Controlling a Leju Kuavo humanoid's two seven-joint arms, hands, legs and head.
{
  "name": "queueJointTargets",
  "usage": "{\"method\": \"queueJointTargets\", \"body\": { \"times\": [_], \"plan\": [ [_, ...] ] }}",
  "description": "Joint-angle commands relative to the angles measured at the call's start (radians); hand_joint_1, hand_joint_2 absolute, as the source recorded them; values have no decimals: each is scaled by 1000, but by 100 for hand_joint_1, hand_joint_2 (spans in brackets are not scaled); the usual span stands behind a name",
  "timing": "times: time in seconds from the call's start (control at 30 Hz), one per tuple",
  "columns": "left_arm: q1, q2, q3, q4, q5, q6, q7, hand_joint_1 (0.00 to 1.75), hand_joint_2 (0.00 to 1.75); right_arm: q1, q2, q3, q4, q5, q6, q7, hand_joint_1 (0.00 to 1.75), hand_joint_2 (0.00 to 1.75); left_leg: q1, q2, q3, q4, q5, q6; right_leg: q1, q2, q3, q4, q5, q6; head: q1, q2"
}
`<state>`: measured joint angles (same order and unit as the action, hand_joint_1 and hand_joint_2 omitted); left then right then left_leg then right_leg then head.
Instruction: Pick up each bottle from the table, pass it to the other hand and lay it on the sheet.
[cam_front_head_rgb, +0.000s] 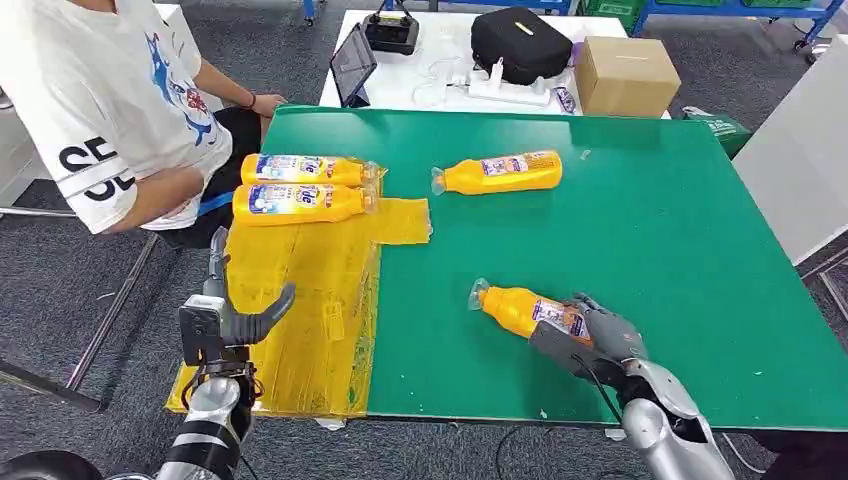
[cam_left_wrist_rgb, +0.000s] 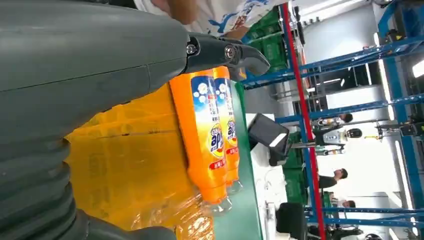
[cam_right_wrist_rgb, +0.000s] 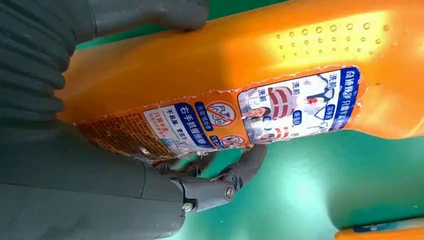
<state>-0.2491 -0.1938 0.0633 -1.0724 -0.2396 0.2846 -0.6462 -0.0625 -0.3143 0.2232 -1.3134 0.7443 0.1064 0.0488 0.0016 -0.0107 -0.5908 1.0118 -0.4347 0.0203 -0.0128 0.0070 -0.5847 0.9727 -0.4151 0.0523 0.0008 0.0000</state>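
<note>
Two orange bottles lie side by side at the far end of the yellow sheet; the left wrist view shows them too on the sheet. A third bottle lies on the green table beyond the middle. Near the front edge, my right hand grips the base of a fourth bottle, thumb and fingers curled around its labelled body. I cannot tell whether it is off the table. My left hand hovers open over the sheet's left side.
A person in a white T-shirt sits at the table's far left corner, close to the sheet. Behind the green table a white table carries a tablet, a black bag and a cardboard box.
</note>
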Motion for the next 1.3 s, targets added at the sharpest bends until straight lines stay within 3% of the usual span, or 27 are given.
{"method": "queueJointTargets", "body": {
  "times": [0.03, 0.5, 0.57, 0.63, 0.7, 0.73, 0.77, 0.8, 0.83, 0.87, 0.9, 0.93, 1.13, 1.3],
  "plan": [
    [-62, 2, -16, 115, 20, -12, 5, 0, 175, 69, -87, 75, 103, -40, 86, 24, 175, 175, 1, -6, 2, -2, 0, 0, 2, -7, 5, -3, -1, -1, 0, 0],
    [-71, 0, -22, 139, 29, -12, 6, 0, 175, 67, -125, 100, 102, -82, 112, 30, 175, 175, 2, -6, 5, -2, -2, 2, 2, -7, 9, -6, -1, -1, 0, 0],
    [-62, -1, -22, 126, 34, -7, 2, 0, 175, 65, -71, 61, 85, -96, 15, -21, 175, 175, 2, -5, 7, -1, -3, 3, 2, -6, 11, -6, -1, 0, 0, 0],
    [-41, -4, -18, 93, 36, -8, 2, 0, 175, 64, 40, -3, 34, -103, -115, -98, 175, 175, 2, -4, 8, -2, -2, 2, 2, -5, 11, -6, -1, -1, 0, 0],
    [-13, -13, -15, 46, 36, -17, 4, 0, 175, 50, 178, -61, -95, -87, -297, -246, 175, 175, 2, 0, 7, -2, -2, 1, 3, -2, 9, -7, 1, -2, 0, 0],
    [-8, -15, -15, 38, 34, -17, 7, 0, 175, 45, 190, -59, -118, -81, -291, -233, 175, 175, 2, 5, 5, -2, -2, 1, 2, 4, 10, -5, 2, -2, 0, 0],
    [2, -20, -18, 22, 32, -19, 10, 0, 175, 34, 240, -81, -180, -85, -365, -276, 175, 175, 2, 3, 4, -1, -3, 2, 2, 2, 18, -4, 2, -1, 1, 0],
    [5, -23, -22, 16, 33, -24, 10, 0, 175, 28, 279, -103, -215, -121, -459, -378, 175, 175, 2, 8, 2, 0, -3, 2, 2, 6, 14, -2, 2, -2, 0, 0],
    [11, -29, -29, 8, 35, -26, 12, 0, 175, 24, 297, -107, -250, -126, -473, -379, 175, 175, 1, 11, 1, 1, -4, 2, 1, 8, 11, 0, 2, -1, -1, 0],
    [14, -31, -44, 2, 37, -34, 16, 0, 175, 24, 325, -122, -298, -140, -566, -463, 175, 175, 0, 13, -1, 0, -4, 1, 1, 9, 9, 1, 2, -2, 0, 0],
    [14, -37, -54, 0, 38, -36, 18, 0, 175, 30, 330, -123, -336, -130, -578, -458, 175, 175, 1, 15, -3, 2, -5, 0, 2, 11, 6, 3, 3, -3, -1, 0],
    [11, -41, -66, -1, 39, -38, 20, 0, 175, 33, 347, -131, -366, -133, -632, -501, 175, 175, -1, 9, -7, 0, -1, 1, 0, 6, 1, 2, 4, -2, -2, 0],
    [-3, -46, -127, -4, 62, -58, 37, 0, 175, 55, 390, -156, -448, -72, -805, -606, 175, 175, 2, 4, -9, 1, -1, -1, 2, 2, 2, 2, 2, -3, 0, 0],
    [-2, -52, -146, -14, 76, -75, 46, 0, 175, 62, 410, -173, -462, -50, -805, -623, 175, 175, 1, 3, -14, 0, 1, 0, 1, 2, -2, 1, 4, -1, 0, 0]
  ]
}}
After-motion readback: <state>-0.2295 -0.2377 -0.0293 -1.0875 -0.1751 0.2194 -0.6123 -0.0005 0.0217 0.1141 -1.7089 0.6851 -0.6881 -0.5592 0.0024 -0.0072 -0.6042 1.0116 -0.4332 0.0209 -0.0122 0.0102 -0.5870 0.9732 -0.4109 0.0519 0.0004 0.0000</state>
